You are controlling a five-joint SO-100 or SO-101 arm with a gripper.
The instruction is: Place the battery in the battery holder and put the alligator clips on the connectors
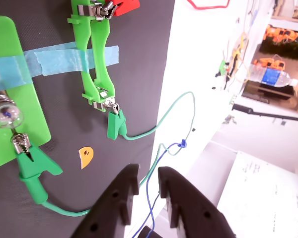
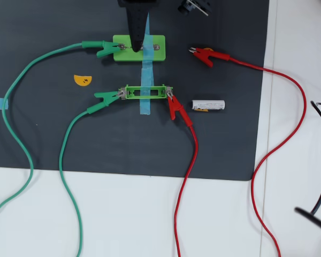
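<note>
The claw [image 1: 148, 173] hung slightly spread, gripping nothing. The battery [image 2: 208, 105] lay on the mat just right of the holder [image 2: 145, 92], outside it. A green clip [image 2: 106, 96] and a red clip [image 2: 174, 105] bit the holder's ends.

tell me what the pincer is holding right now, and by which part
Nothing: in the wrist view the pincer is open and empty; the battery lies loose on the mat.

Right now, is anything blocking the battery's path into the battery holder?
Yes. A strip of blue tape crosses the middle of the battery holder, covering part of its slot. The battery lies just right of it, beyond the red alligator clip.
</note>
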